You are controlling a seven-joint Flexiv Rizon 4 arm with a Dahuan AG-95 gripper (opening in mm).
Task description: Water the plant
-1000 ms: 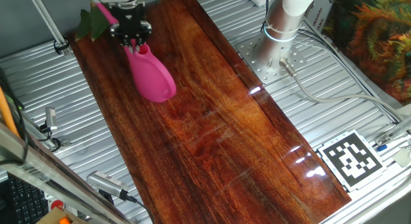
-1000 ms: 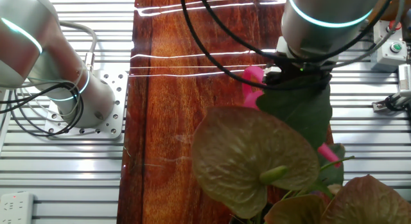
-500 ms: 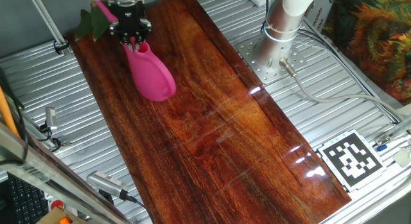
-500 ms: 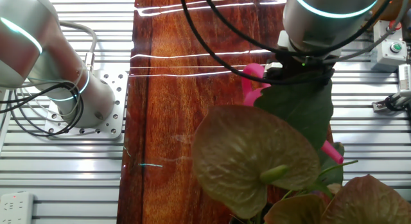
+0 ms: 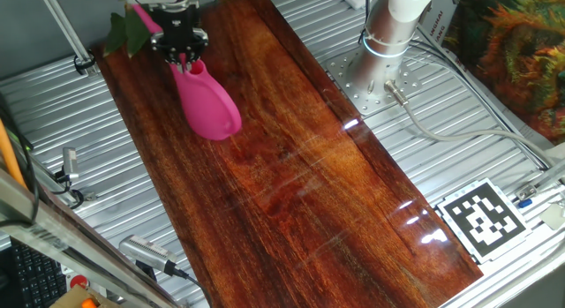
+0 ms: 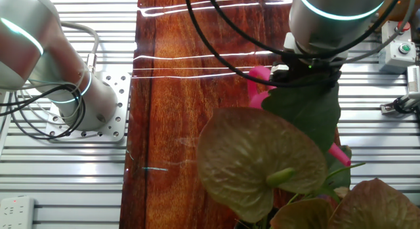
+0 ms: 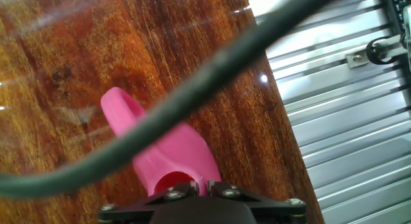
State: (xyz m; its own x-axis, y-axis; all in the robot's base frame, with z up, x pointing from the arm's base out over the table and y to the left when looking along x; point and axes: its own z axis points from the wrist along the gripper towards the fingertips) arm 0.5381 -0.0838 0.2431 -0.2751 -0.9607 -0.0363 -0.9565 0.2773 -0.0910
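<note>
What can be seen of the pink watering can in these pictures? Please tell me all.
The pink watering can looks like smooth, matte plastic with a rounded body and a thin spout. The end effector grips its top, and it appears to hang tilted above the wooden board. The spout reaches among the plant leaves. The hand view shows its open mouth. No water can be seen.

Broad plant [image 6: 252, 160] leaves crowd the claw [image 5: 181, 54] and pink watering can [image 5: 208, 103]; the wooden board [image 5: 335, 193] beyond lies open
</note>
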